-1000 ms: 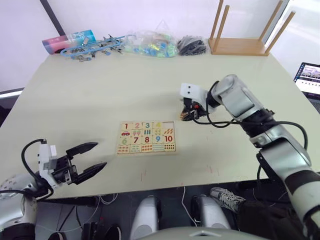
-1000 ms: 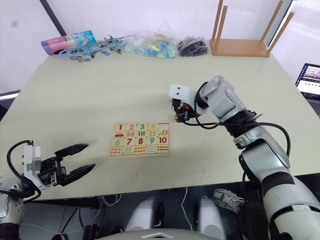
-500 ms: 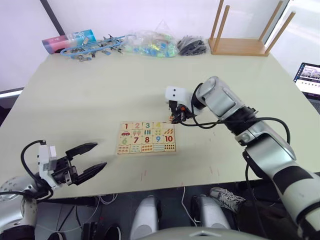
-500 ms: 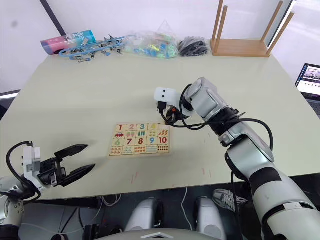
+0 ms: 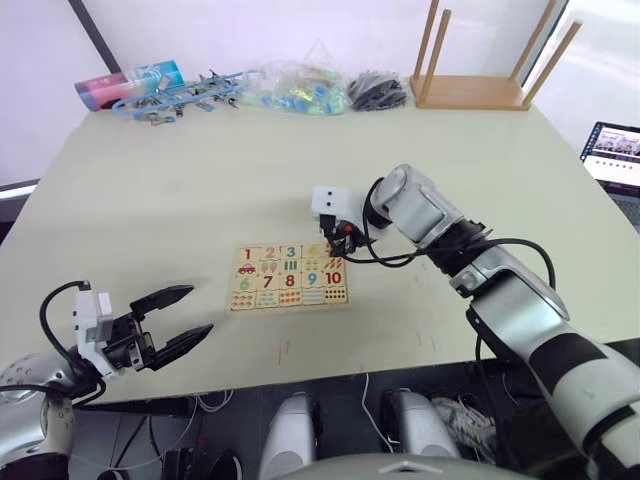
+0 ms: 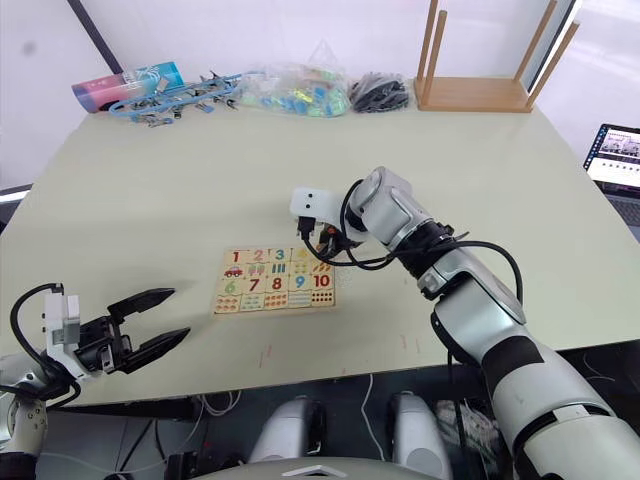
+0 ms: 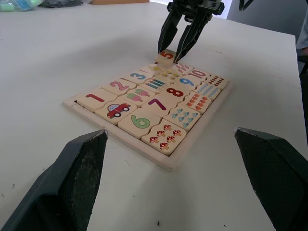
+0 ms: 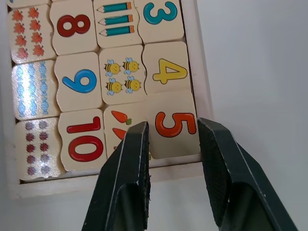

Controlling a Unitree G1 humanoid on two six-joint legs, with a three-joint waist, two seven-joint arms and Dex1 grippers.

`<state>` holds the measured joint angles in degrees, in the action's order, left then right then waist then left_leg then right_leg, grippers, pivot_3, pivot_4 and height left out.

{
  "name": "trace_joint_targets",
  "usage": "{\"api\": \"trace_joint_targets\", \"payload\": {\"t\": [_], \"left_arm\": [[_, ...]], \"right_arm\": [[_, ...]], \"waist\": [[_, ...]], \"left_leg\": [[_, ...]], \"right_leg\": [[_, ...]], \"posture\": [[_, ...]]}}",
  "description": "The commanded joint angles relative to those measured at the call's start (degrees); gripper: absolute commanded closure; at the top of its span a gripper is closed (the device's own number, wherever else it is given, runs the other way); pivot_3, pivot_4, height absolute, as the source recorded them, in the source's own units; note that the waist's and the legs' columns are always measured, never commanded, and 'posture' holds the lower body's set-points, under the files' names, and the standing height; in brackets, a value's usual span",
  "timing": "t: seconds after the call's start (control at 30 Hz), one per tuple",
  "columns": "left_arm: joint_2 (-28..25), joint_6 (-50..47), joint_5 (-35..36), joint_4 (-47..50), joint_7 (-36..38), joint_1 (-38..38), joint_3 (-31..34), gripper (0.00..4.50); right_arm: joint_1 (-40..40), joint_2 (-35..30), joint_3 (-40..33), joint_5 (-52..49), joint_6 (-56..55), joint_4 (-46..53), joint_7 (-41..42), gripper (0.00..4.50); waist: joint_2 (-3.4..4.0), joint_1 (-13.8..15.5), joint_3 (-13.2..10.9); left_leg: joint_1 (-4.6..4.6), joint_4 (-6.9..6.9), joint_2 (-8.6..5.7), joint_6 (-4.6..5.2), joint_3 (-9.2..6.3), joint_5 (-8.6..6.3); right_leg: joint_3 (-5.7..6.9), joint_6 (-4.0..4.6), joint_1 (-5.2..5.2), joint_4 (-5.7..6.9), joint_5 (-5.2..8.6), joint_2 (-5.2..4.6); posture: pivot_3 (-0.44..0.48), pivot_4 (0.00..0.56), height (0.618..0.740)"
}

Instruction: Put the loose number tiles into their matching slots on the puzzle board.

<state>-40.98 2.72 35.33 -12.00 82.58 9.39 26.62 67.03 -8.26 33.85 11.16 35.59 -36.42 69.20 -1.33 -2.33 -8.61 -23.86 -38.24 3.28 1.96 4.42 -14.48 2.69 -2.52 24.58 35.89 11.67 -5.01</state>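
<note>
The puzzle board (image 5: 288, 306) lies flat near the table's front, with tiles 1 to 4 and 6 to 10 seated in it. My right gripper (image 5: 343, 240) is at the board's far right corner, shut on the orange number 5 tile (image 8: 175, 125). The tile rests tilted over the corner slot beside the yellow 4 (image 8: 166, 68), its far edge raised on the rim (image 7: 167, 56). My left gripper (image 5: 200, 310) hovers open and holding nothing at the table's near left, a short way left of the board.
Along the table's far edge stand an upturned wooden stool (image 5: 475, 90), a black cable bundle (image 5: 378, 90), a clear bag of coloured pieces (image 5: 300, 90), blue clips (image 5: 170, 95) and a tube (image 5: 125, 85). A laptop (image 5: 615, 155) sits off the right edge.
My right gripper has carried the 5 tile leftward, from the table right of the board to the board's far right corner. The left gripper has stayed put.
</note>
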Motion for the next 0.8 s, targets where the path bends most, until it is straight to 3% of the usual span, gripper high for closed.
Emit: {"api": "trace_joint_targets", "payload": {"t": [0.03,0.8], "left_arm": [[-0.47,0.66,1.21,1.35,0.08,0.45,1.95,0.0],[-0.63,1.47,1.14,-0.46,1.21,0.15,1.79,0.0]], "right_arm": [[2.35,0.14,-0.15,0.89,-1.68,-0.3,-0.36,3.59],[2.51,1.17,-0.66,1.62,-2.32,-1.05,1.11,3.59]], "waist": [[0.0,0.0,0.0],[0.02,-0.02,-0.02]], "left_leg": [[0.0,0.0,0.0,0.0,0.0,0.0],[0.01,0.05,-0.01,0.0,-0.16,-0.01]], "right_leg": [[0.0,0.0,0.0,0.0,0.0,0.0],[0.52,0.3,0.12,0.03,-0.11,0.18]], "posture": [[0.0,0.15,0.737],[0.0,0.15,0.737]]}}
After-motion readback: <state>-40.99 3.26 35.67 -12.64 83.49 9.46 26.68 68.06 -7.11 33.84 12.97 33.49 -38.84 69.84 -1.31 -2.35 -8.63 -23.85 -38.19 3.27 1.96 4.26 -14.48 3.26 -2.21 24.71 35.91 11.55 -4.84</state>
